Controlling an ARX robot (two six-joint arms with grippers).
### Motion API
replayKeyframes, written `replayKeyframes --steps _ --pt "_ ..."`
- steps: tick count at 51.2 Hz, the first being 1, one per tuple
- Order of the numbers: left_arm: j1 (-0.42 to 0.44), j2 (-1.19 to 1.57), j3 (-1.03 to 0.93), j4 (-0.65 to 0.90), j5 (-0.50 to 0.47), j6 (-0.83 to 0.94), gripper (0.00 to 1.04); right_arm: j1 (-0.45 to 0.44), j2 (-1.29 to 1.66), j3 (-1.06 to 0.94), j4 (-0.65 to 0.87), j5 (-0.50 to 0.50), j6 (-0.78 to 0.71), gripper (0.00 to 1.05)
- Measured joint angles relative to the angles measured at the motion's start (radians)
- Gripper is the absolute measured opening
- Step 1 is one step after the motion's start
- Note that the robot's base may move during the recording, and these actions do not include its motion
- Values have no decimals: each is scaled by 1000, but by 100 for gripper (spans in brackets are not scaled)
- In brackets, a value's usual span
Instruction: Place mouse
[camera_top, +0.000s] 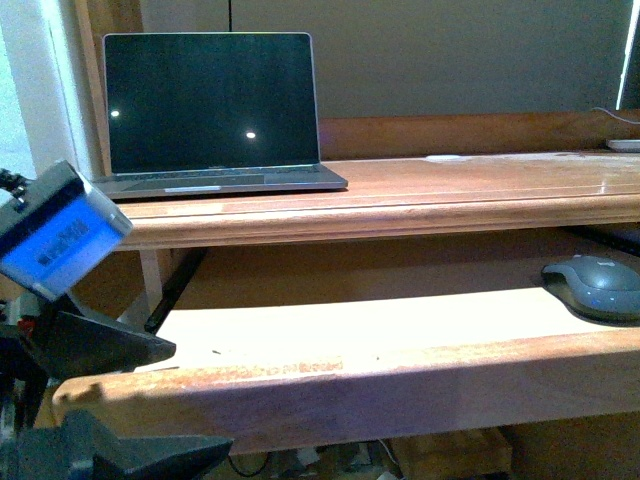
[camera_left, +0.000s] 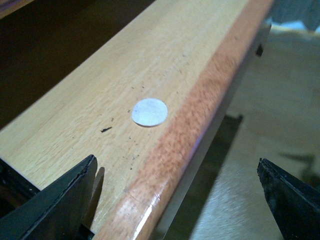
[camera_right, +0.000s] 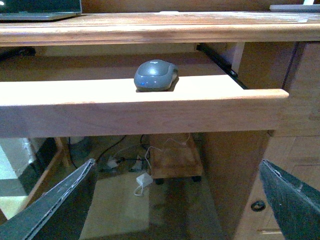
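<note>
The dark grey mouse (camera_top: 597, 286) lies at the right end of the pulled-out keyboard tray (camera_top: 330, 335). It also shows in the right wrist view (camera_right: 155, 75), on the tray behind its front lip. My left gripper (camera_top: 120, 395) is open and empty at the tray's left end, its fingers straddling the front lip; in the left wrist view (camera_left: 177, 200) the lip runs between the jaws. My right gripper (camera_right: 177, 200) is open and empty, low in front of the tray, well short of the mouse. It does not show in the front view.
An open laptop (camera_top: 215, 110) with a dark screen stands on the desk top (camera_top: 480, 185) at the left. A round white sticker (camera_left: 149, 112) lies on the tray. Under the desk are cables, a white adapter (camera_right: 143, 181) and a small wooden trolley (camera_right: 172, 160).
</note>
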Motion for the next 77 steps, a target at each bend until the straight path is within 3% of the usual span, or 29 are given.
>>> replayKeyframes --steps 6,8,10,12,14,16,18,22,31,39,44,52,77 --pt "-3 -74 -45 67 14 -214 97 0 0 0 0 0 0 97" --pt "-20 -103 -69 127 -63 -285 95 0 0 0 0 0 0 97" --pt "-60 -166 -140 305 -354 -352 86 0 0 0 0 0 0 97" --pt "-74 -214 -188 401 -518 -382 79 0 0 0 0 -2 0 97" --pt "-71 -281 -250 494 -743 -415 70 0 0 0 0 -2 0 97" --pt "-55 -317 -282 518 -856 -431 63 0 0 0 0 0 0 97" --pt "-35 -344 -316 525 -906 -444 56 1 2 0 -2 5 0 97" --pt "-8 -387 -391 526 -896 -457 40 43 127 51 -64 168 112 97" --pt "49 -513 -496 512 -837 -467 2 -14 675 310 239 12 209 97" --pt "81 -607 -554 472 -802 -470 3 23 1062 587 290 -15 145 97" --pt "144 -672 -582 434 -722 -470 3 51 1287 762 212 5 60 97" --pt "177 -760 -613 377 -710 -470 3 61 1463 963 51 59 -23 97" --pt "179 -1002 -673 207 -708 -470 3 111 1594 1131 -206 104 -20 97"
